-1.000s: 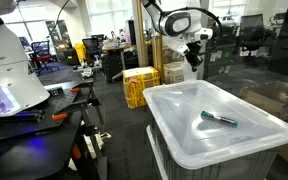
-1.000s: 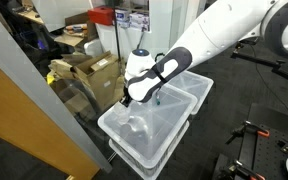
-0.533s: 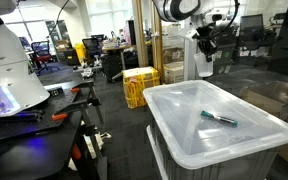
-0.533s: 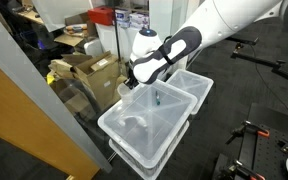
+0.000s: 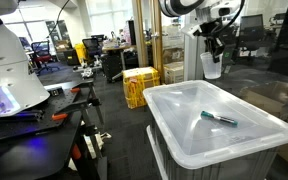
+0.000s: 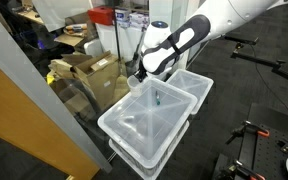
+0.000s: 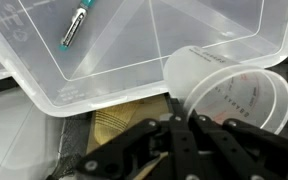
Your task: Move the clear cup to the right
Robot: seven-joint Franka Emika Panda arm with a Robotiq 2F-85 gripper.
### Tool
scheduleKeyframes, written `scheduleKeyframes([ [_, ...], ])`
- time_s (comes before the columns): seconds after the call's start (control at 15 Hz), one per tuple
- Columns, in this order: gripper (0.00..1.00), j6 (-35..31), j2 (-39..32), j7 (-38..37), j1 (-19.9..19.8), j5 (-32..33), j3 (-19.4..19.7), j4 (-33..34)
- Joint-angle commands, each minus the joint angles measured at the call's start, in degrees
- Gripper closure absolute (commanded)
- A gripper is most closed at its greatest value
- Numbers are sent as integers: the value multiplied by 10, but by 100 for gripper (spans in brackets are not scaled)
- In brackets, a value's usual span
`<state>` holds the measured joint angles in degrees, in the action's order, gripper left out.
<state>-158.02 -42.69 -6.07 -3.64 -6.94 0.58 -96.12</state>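
The clear cup [image 5: 212, 68] is held aloft beyond the plastic bin's [image 5: 179, 110] far edge, pinched at its rim by the closed gripper [image 5: 213, 51]. It is best carried level, clear of the bin's rim.

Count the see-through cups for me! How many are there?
1. The clear cup is held in the gripper, up in the air just past the rim of the clear bin. No other cup shows, though the cluttered background could hide one.

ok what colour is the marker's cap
Dark teal; the marker shows best in the wrist view.
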Motion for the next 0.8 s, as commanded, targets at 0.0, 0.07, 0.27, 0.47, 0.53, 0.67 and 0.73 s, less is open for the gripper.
scheduleKeyframes([
  [0.0, 99, -18, 33, -11, -16, -30, -4, -51],
  [0.07, 99, -24, 34, -9, -23, -38, -7, -58],
  [0.27, 99, -39, 34, -7, -33, -57, -10, -75],
  [0.47, 99, -67, 28, -4, -40, -71, -16, -89],
  [0.53, 99, -79, 26, -1, -44, -75, -20, -93],
  [0.67, 99, -105, 20, 1, -50, -80, -28, -102],
  [0.73, 99, -120, 17, 4, -55, -84, -36, -106],
])
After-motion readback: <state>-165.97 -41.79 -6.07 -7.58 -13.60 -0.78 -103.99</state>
